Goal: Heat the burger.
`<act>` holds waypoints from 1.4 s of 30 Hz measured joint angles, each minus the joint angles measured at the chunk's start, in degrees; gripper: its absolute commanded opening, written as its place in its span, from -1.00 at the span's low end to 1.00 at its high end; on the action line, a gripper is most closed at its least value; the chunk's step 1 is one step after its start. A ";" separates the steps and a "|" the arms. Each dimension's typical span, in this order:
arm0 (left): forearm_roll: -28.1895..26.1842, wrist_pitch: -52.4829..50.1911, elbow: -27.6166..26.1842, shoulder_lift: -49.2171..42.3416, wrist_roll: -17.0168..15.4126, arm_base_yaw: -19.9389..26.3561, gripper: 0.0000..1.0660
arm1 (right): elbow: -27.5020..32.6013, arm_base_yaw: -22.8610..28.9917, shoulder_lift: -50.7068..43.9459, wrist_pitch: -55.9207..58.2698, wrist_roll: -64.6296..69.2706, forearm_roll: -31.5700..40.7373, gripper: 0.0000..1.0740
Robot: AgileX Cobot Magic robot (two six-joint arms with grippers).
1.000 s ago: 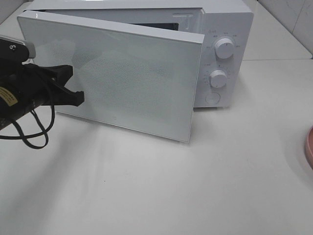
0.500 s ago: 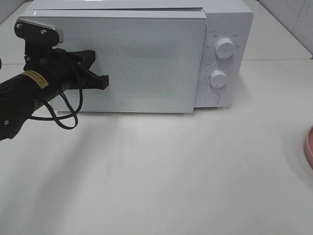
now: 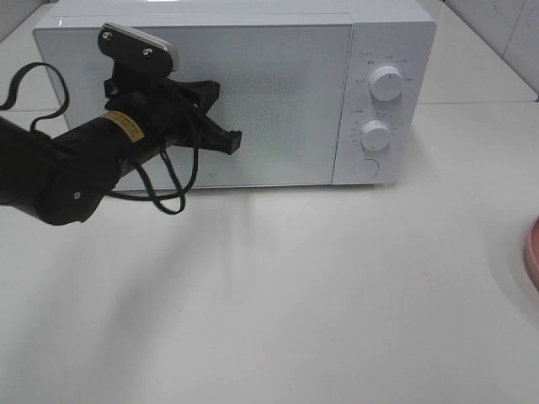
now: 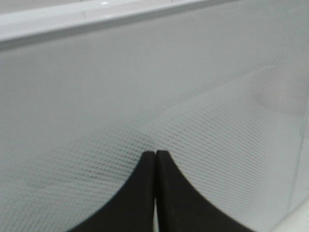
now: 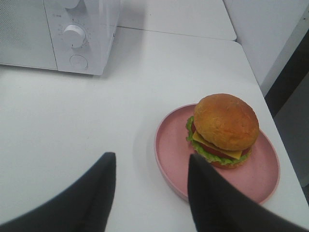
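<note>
Burger (image 5: 225,124), bun top tan-orange and smooth, sits on a salmon-pink dish (image 5: 170,151) on the white surface (image 3: 337,295), well to the right of a white microwave (image 3: 396,34) whose door (image 3: 286,101) lies flush with the cabinet. Layers of lettuce, cheese and what looks like tomato show under the bun, and the burger rests toward one side of the dish rather than at its middle. From the high camera only a sliver of the dish's rim shows at the right edge of the frame; the burger itself is out of that view.

Left gripper (image 3: 232,139) — its two black fingers (image 4: 140,193) pressed together with nothing between them — points at the lower middle of the door, its tip at or just off the dotted glass; whether it touches cannot be told. A black cable (image 3: 164,189) loops under the left arm (image 3: 59,172).

Right gripper (image 5: 150,166) hangs above the surface just beside the dish, its fingers (image 5: 212,203) parted about halfway and holding nothing; one finger overlaps the near rim of the dish in the wrist view, the other stands over bare surface. Two round knobs (image 3: 386,82) and a round button (image 3: 365,168) line the control panel on the microwave's right side — the upper knob above the lower, the button at the bottom.
</note>
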 measured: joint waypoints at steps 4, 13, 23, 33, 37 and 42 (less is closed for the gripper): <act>1.95 3.44 -3.95 1.83 0.40 -1.38 -1.00 | 0.00 0.00 0.00 0.00 0.00 0.00 -0.09; 0.80 9.22 -9.85 2.06 1.20 -4.98 -1.00 | 0.00 0.00 0.00 0.00 0.00 0.00 -0.09; -5.56 16.16 -11.00 -2.81 1.20 -6.93 -1.00 | 0.00 0.00 0.00 0.00 0.00 0.00 -0.09; -8.71 44.75 -11.57 -14.44 1.20 -9.17 -1.00 | 0.00 0.00 0.00 0.00 0.00 0.00 -0.09; -8.65 61.31 -11.57 -18.56 1.20 -9.17 -0.86 | 0.00 0.00 0.00 0.00 0.00 0.00 -0.09; -8.65 75.97 -11.57 -22.63 1.20 -9.17 0.33 | 0.00 0.00 0.00 0.00 0.00 0.00 -0.09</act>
